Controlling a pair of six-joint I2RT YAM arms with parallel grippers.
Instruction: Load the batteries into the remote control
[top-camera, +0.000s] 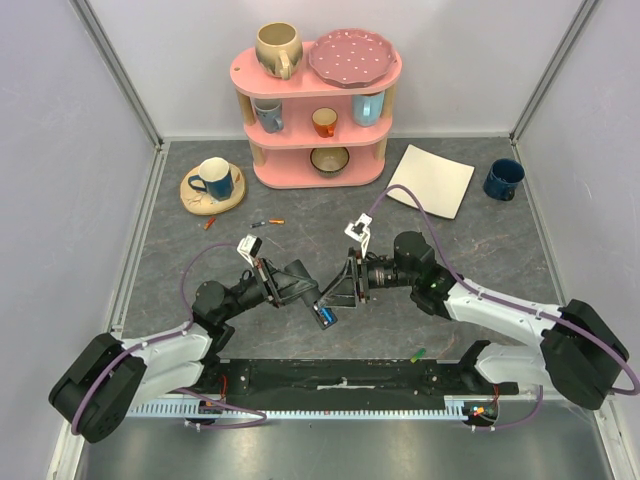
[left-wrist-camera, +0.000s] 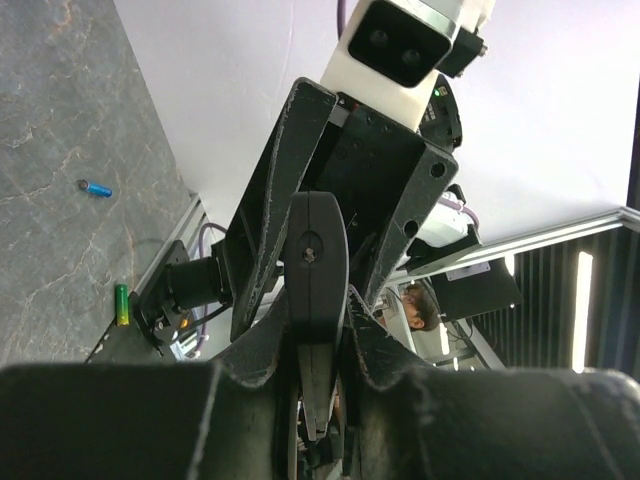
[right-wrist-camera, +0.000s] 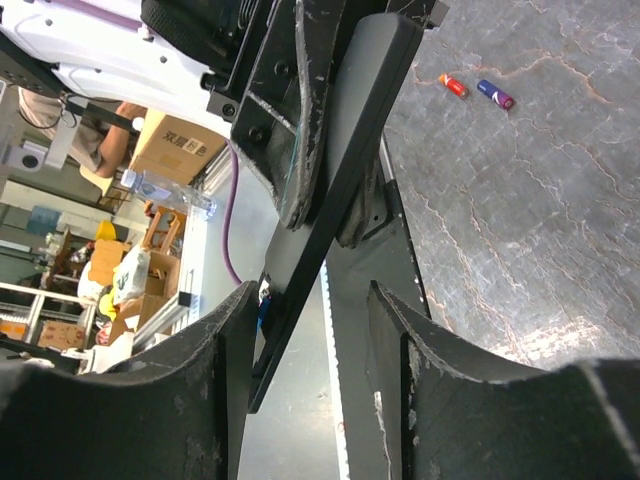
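The remote control (top-camera: 321, 309) is a slim black bar held off the table. My left gripper (top-camera: 311, 299) is shut on it; in the left wrist view the remote (left-wrist-camera: 315, 270) stands edge-on between my fingers (left-wrist-camera: 250, 370). A blue battery (top-camera: 326, 319) shows in the remote's lower end. My right gripper (top-camera: 341, 292) is open, with its fingers either side of the remote (right-wrist-camera: 340, 190), whose edge lies close to the left finger (right-wrist-camera: 215, 345). Loose batteries lie on the table: a blue one (top-camera: 262, 223), an orange one (top-camera: 277, 221), a red one (top-camera: 208, 223) and a green one (top-camera: 418, 354).
A pink shelf (top-camera: 318, 135) with cups and a plate stands at the back. A blue mug on a wooden coaster (top-camera: 212, 182) is at back left. A white square plate (top-camera: 432, 180) and a dark blue mug (top-camera: 503, 179) are at back right. Grey walls enclose the table.
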